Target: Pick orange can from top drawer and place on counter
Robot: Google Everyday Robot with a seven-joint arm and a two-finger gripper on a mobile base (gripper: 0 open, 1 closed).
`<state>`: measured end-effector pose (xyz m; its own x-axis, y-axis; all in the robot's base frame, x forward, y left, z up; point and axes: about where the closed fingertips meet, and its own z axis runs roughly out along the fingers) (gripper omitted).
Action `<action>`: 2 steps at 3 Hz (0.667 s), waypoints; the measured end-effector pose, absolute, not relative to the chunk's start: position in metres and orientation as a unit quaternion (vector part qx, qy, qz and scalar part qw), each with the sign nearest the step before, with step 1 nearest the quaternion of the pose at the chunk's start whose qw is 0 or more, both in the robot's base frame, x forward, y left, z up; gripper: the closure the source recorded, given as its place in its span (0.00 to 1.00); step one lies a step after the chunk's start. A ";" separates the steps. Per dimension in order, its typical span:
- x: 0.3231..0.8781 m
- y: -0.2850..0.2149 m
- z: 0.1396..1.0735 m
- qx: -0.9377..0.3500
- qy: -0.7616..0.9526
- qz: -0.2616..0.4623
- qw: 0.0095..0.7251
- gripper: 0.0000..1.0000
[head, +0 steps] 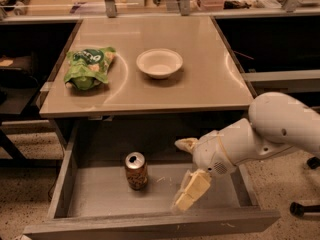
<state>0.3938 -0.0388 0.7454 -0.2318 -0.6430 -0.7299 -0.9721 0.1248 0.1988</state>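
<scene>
**End effector**: two pale, cream-coloured fingers on the end of a white arm that comes in from the right. It hangs inside the open drawer, over the right part of the drawer floor. The fingers are spread apart, one higher and nearer the back, the other lower and nearer the front panel. Released; nothing is held between them.

**Orange can**: upright on the drawer floor, silver top with pull tab facing up. It is to the left of the end effector, near it but apart, not touching either finger.

**Top drawer**: pulled out, grey, with a flat bottom and low walls. It lies under and around the end effector, and its long front panel runs just in front of the lower finger.

**Surface**: glossy beige-tan top, above and behind the end effector.

**White bowl**: on the surface, behind the end effector and slightly to its left, well apart.

**Green snack bag**: on the surface, far behind and to the left of the end effector, left of the bowl.
</scene>
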 end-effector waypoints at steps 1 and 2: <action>0.393 -0.035 0.747 -0.572 0.706 0.338 0.245 0.00; 0.393 -0.035 0.747 -0.572 0.706 0.338 0.245 0.00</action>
<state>0.3931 -0.0351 0.7472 -0.2249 -0.6425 -0.7325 -0.9736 0.1172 0.1960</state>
